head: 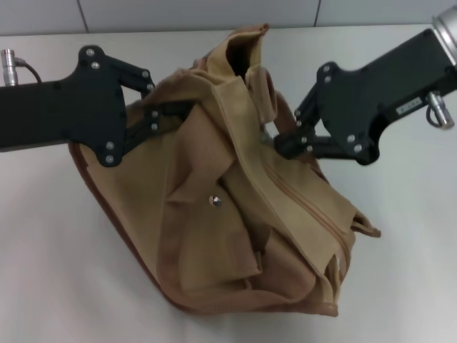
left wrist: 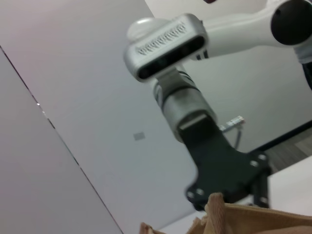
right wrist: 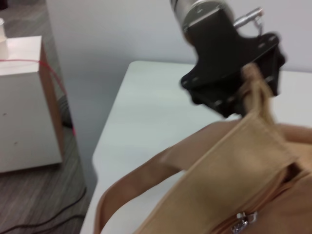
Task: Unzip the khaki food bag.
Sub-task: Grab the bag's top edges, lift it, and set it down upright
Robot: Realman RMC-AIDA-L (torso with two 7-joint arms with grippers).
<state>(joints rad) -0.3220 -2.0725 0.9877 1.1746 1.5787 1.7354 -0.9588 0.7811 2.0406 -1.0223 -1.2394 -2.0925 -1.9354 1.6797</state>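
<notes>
- On the white table [head: 57, 271], in the middle of the head view, the khaki food bag [head: 235, 214] lies tipped over and crumpled between the two arms.
- Its front pocket faces up, and a small metal snap [head: 215, 201] shines on it.
- A brown trim [head: 114, 221] runs along the bag's lower edge on the robot's left side.
- The zipper line [head: 307, 207] runs across the top of the bag toward the near right corner. From the head view it is hard to tell how far along it is open.
- The left gripper [head: 158, 118] reaches in from the left and pinches the bag's cloth near its far left corner. The fingertips are partly buried in the folds.
- The right gripper [head: 280, 146] comes in from the right and sits against the far end of the zipper. Its tips are hidden behind a fold and a handle strap [head: 282, 114], so it is not clear whether they are shut on something thin or on nothing.
- In the right wrist view a silver zipper pull [right wrist: 240, 223] shows at the edge of the picture, cut off a little, with the tan cloth bunched above it.
- The left wrist view shows mostly wall and the other arm. Only a small bit of the bag peeks in.
</notes>
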